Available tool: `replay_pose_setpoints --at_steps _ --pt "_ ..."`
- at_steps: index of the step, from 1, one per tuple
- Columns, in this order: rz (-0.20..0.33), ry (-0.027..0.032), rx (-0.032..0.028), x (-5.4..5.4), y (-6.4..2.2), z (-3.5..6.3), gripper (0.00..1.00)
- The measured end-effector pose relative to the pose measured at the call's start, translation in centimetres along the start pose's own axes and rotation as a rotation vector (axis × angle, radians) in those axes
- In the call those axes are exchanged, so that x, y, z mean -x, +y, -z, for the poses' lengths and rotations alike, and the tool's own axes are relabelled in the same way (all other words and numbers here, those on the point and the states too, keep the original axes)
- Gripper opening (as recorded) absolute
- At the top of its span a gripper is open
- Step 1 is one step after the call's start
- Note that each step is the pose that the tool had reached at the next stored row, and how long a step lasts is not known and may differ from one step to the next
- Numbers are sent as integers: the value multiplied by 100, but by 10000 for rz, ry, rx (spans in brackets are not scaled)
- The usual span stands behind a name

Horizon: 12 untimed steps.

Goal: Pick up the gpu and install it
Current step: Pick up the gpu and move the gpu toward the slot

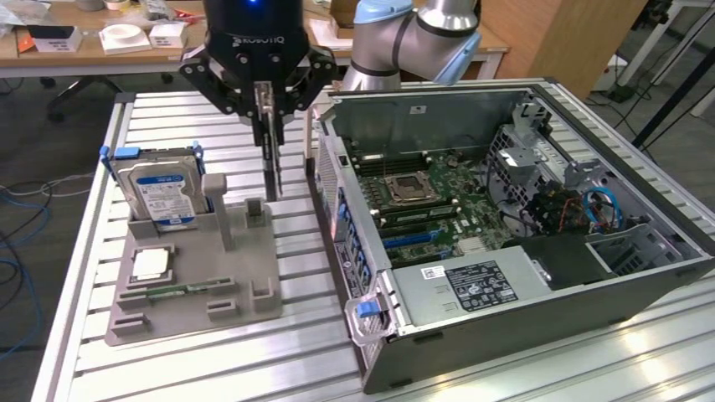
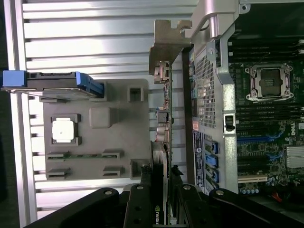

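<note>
My gripper [image 1: 266,105] is shut on the gpu [image 1: 271,159], a thin dark card that hangs edge-on and upright below the fingers, lifted just above the grey fixture [image 1: 240,268]. It hangs between the fixture and the open computer case [image 1: 369,352]. In the wrist view the gpu [image 2: 165,123] runs away from my gripper [image 2: 161,202], with its grey metal bracket [image 2: 166,45] at the far end, beside the case's side wall [image 2: 209,95]. The motherboard [image 1: 441,201] lies exposed inside the case.
On the fixture a silver hard drive [image 1: 163,191] stands in blue rails, with a processor chip [image 1: 151,264] and a green memory stick [image 1: 179,291] in front of it. The slatted metal table [image 1: 223,368] carries everything. A desk [image 1: 100,50] stands behind.
</note>
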<state>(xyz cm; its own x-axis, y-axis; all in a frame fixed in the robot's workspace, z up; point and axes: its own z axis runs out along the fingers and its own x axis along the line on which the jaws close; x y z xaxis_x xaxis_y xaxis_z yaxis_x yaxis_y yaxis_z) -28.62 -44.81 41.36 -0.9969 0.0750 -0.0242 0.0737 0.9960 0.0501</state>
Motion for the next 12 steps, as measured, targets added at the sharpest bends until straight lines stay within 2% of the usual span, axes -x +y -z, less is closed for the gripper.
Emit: replay_pose_setpoints --at_steps 12 --pt "0 0 0 101 10 -3 26"
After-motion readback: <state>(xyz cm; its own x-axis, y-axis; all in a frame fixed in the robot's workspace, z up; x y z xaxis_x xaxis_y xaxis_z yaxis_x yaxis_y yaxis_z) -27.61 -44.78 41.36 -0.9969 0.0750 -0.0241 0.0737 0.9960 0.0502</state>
